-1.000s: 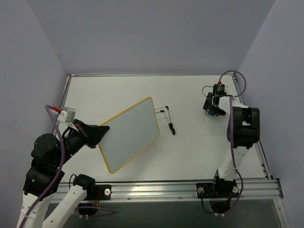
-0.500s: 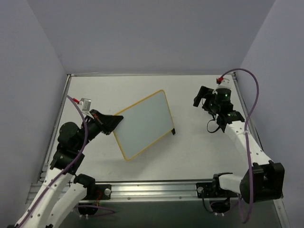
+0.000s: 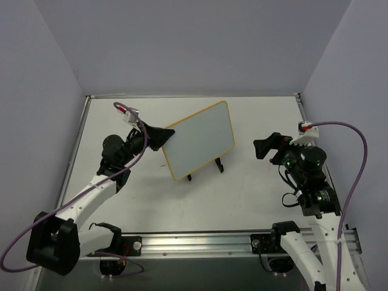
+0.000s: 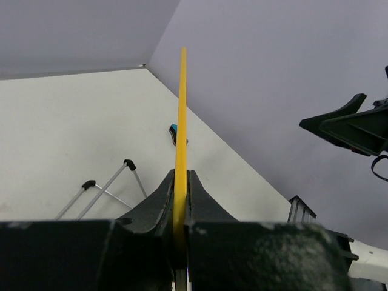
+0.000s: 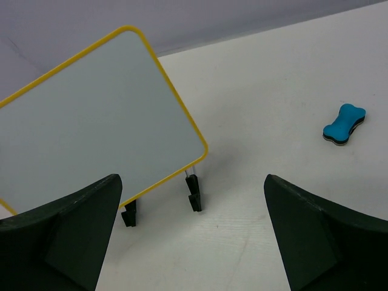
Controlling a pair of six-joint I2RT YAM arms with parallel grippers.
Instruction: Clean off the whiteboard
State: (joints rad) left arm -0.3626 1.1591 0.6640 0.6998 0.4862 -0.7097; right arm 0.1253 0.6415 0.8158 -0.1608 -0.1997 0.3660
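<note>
The whiteboard (image 3: 200,140), a small rectangular white board with rounded corners and a thin yellow frame, is held tilted up over the middle of the white tabletop (image 3: 254,200), towards its far side. It is pinched by its left edge in the black left end effector (image 3: 159,137); in the left wrist view the frame is seen edge-on, clamped between the two fingers.

Compared with a second ago, the board is found carried from the left of the tabletop towards the centre and raised more upright. The thin wire stand with black feet (image 3: 203,174), then lying just beside the board, is now seen directly under its lower edge. Whether the board actually rests on the stand cannot be told. The black right end effector (image 3: 267,147) is found swung back from the far right corner; it is now pointed at the board, with its fingers spread wide and nothing between them.

No handwriting is seen on the face shown, so the wiping is judged finished, with only seating and release left. The small blue bone-shaped eraser (image 5: 344,124) is left lying apart on the tabletop.

The tabletop is plain and matte, enclosed by lavender-grey walls (image 3: 182,42), and an aluminium rail (image 3: 200,242) is fixed along its near edge.
</note>
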